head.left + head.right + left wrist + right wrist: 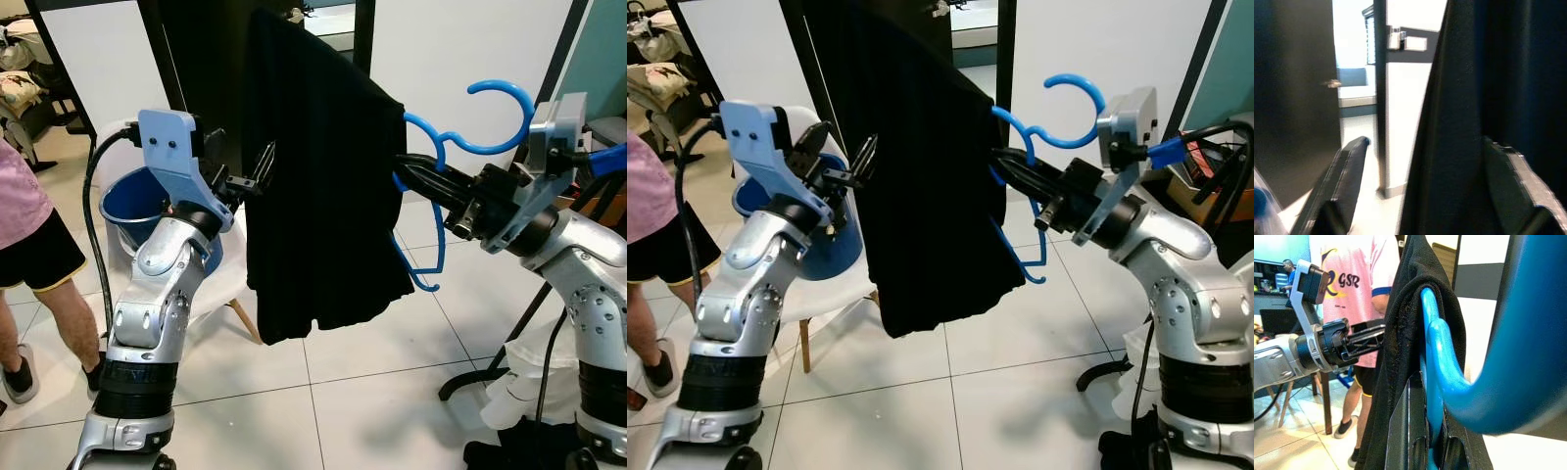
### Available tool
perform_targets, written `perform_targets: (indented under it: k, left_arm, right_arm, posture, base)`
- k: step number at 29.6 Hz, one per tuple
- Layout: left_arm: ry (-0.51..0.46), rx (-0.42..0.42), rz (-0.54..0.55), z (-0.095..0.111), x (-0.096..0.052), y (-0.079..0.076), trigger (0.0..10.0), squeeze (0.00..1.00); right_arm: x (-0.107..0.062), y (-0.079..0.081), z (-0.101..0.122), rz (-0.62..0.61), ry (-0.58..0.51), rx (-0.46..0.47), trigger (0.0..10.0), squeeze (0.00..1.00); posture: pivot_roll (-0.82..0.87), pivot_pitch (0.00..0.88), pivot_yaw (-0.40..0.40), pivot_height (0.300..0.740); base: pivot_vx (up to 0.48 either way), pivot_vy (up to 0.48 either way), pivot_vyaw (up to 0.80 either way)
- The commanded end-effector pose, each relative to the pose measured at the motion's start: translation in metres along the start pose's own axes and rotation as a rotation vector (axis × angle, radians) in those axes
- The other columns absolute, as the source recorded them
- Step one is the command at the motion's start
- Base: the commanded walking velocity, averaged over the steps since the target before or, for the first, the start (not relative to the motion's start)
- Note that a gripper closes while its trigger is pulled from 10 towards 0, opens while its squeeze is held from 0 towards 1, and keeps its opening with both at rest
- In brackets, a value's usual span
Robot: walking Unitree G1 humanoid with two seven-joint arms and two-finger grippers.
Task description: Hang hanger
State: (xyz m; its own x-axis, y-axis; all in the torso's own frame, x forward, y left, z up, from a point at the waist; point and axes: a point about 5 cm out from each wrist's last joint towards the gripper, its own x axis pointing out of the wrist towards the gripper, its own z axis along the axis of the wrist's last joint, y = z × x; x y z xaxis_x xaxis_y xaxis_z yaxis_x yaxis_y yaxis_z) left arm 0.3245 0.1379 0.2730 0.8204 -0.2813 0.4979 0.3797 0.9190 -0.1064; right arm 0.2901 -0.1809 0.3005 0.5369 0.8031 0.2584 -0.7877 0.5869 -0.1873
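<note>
Your right gripper (416,174) clamps the blue hanger (460,147) at mid-right of the frame, hook up, so the black garment (313,176) drapes free. Your left gripper (257,174), fingers spread wide, is by the cloth's edge at centre-left. White tiled floor (372,392) lies below; a person (29,245) stands far left.
</note>
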Motion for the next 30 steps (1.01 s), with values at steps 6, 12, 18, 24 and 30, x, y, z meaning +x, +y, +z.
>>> perform_targets:
  k: [6,12,18,24,30]
  left_arm:
    - [0.032,-0.055,-0.04,-0.007,-0.006,0.004,0.0,0.0]
    - [0.036,-0.022,-0.034,-0.008,-0.007,0.011,0.0,0.0]
    - [0.026,0.007,-0.036,-0.005,-0.007,0.015,0.0,0.0]
    - [-0.01,0.031,-0.025,0.008,-0.005,0.024,0.0,0.0]
    - [-0.076,0.06,0.001,0.032,0.0,0.039,0.0,0.0]
  right_arm:
    - [-0.001,0.006,0.017,0.051,-0.049,-0.022,10.0,0.0]
    - [-0.003,0.006,0.022,0.06,-0.054,-0.029,10.0,0.0]
    - [-0.005,0.002,0.022,0.033,-0.046,-0.037,10.0,0.0]
    - [-0.008,-0.008,0.016,-0.052,-0.004,-0.05,10.0,0.0]
    - [-0.013,-0.021,0.008,-0.172,0.024,-0.039,10.0,0.0]
  posture:
    - [-0.1,0.0,0.052,0.74]
    - [-0.1,0.0,0.051,0.74]
    - [-0.1,0.0,0.049,0.74]
    - [-0.09,0.0,0.044,0.74]
    - [-0.09,0.0,0.045,0.74]
  base:
    - [0.0,0.0,0.0]
    - [0.0,0.0,0.0]
    - [0.0,0.0,0.0]
    - [0.0,0.0,0.0]
    - [0.0,0.0,0.0]
